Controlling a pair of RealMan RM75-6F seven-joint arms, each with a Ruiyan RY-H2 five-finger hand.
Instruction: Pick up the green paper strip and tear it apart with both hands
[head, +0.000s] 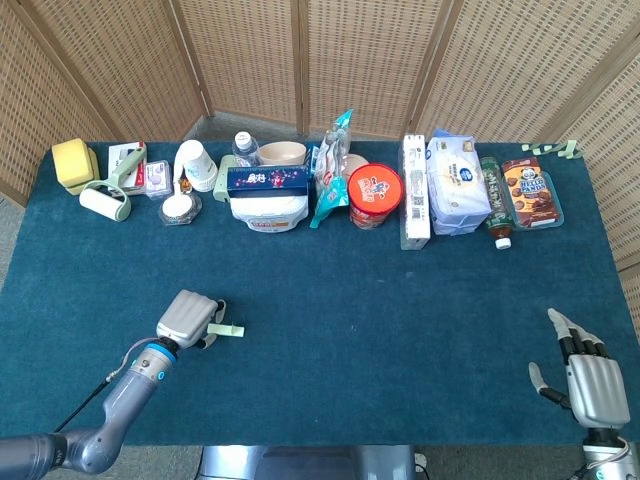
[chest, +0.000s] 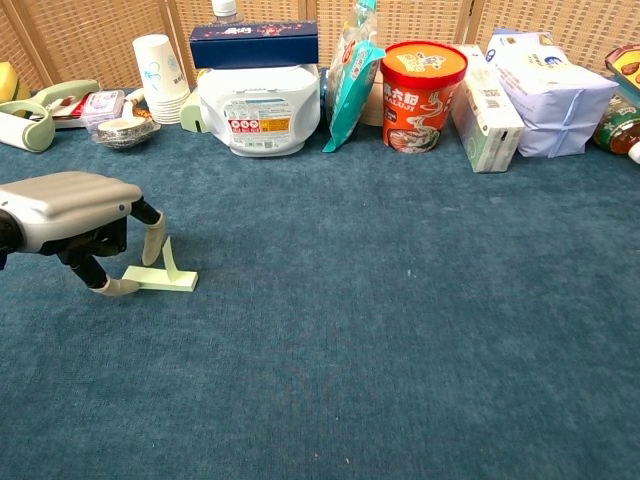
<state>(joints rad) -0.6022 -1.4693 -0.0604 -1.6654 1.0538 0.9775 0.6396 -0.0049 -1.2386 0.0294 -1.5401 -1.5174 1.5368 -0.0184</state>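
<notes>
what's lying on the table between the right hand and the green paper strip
Nothing. In the head view, only bare blue cloth stretches from the green paper strip to the right hand; the left hand sits on the strip's other side.

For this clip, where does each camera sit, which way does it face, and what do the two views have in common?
Head view: high above the near edge, looking down on the whole blue table; shows the left hand with its forearm at the green paper strip, and the right hand open at the near right corner.
Chest view: well above the table, looking down at a slant, facing the back row of groceries; only the left hand shows, fingertips at the strip.
Shared: left hand, strip, the red noodle cup.
</notes>
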